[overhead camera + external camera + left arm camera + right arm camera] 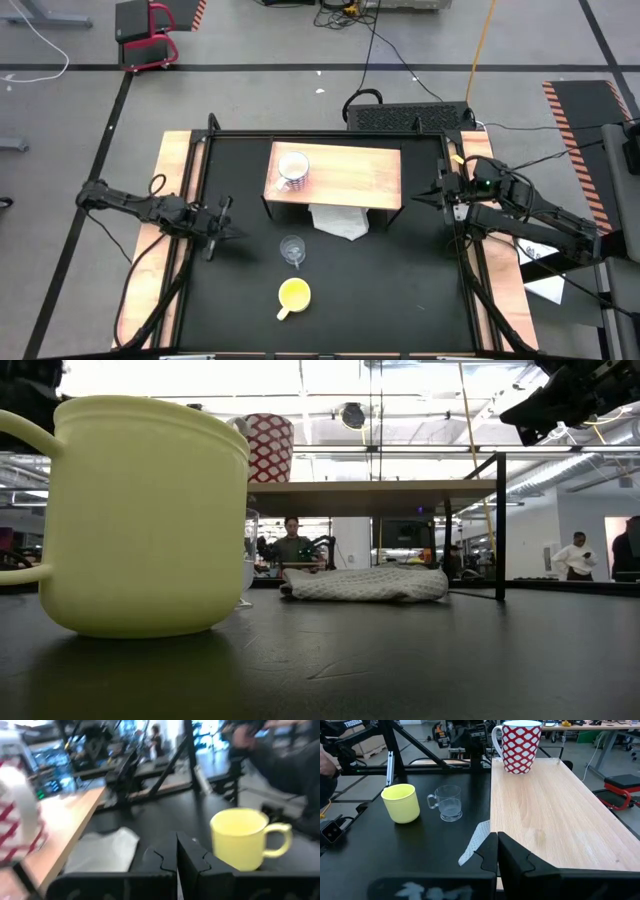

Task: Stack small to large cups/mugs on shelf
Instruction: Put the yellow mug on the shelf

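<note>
Two clenched hands, left hand (222,222) and right hand (432,194), flank shelf (350,180) over cloth (338,222).

Light-wood shelf (545,810) smooth; clear glass cup (447,802); matt yellow mug (401,803)

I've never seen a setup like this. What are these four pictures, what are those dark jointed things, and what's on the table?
They show one moment from four cameras. One looks straight down, one sits at table height, and one rides on each arm's wrist. The dark things are two robot arms, each ending in a two-finger claw. The left claw and the right claw are both shut and hold nothing.

On the black table stands a low wooden shelf. The white mug, patterned with red, stands on top of the shelf. A white cloth lies partly under it. In front of the shelf on the table are a clear glass cup and a yellow mug, which looks huge in the table-height picture only because it stands near that camera.
</note>
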{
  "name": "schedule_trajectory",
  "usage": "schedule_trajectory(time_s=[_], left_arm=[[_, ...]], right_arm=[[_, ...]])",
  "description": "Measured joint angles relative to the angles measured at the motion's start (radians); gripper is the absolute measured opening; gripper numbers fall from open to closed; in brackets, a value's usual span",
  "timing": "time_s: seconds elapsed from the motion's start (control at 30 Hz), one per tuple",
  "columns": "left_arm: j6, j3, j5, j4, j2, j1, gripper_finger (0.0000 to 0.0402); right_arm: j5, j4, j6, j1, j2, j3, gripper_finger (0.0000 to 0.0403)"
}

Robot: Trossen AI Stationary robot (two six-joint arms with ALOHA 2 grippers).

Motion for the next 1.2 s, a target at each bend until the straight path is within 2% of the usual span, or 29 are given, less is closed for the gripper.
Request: schedule_trajectory(time_s=[0.3,0.83,1.0,1.2], left_arm=[[-0.055,0.000,0.033,0.152,0.096,0.000,0.0000],[-0.011,0.197,0.032,0.207,0.484,-0.036,0.0000],[0.020,0.199,0.081,0.306,0.581,-0.071,0.0000],[-0.031,0.200,0.083,0.470,0.676,-0.113,0.0000]], right_arm=[[0.000,0.000,0.000,0.000,0.000,0.000,0.0000],[0.000,-0.001,0.000,0.000,0.000,0.000,0.0000],[0.000,-0.001,0.000,0.000,0.000,0.000,0.0000],[0.000,-0.002,0.000,0.000,0.000,0.000,0.0000]])
